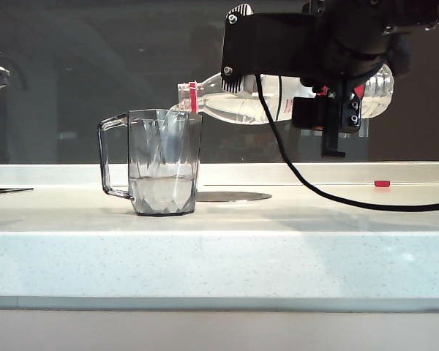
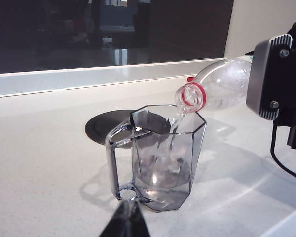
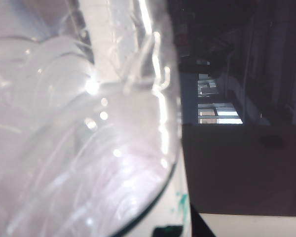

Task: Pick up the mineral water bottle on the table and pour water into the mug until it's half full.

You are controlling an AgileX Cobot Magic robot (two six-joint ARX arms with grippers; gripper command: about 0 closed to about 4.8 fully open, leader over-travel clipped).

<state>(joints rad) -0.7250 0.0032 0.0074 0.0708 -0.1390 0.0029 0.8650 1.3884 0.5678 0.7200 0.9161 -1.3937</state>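
Observation:
My right gripper (image 1: 335, 110) is shut on the body of the mineral water bottle (image 1: 278, 99), which lies nearly level above the table (image 1: 219, 248). The bottle's red-ringed mouth (image 2: 193, 96) sits over the rim of the mug (image 1: 164, 161). A thin stream of water (image 2: 175, 123) falls into the mug, and water (image 1: 163, 194) stands about a third of the way up. In the right wrist view the clear bottle (image 3: 79, 138) fills most of the picture. My left gripper (image 2: 126, 219) is shut and empty, above the table, well to the left of the mug.
A round dark disc (image 1: 230, 196) is set in the table just behind the mug. A small red cap (image 1: 382, 183) lies at the back right. A black cable (image 1: 314, 186) trails from the right arm across the table. A low white ledge and a dark window run behind.

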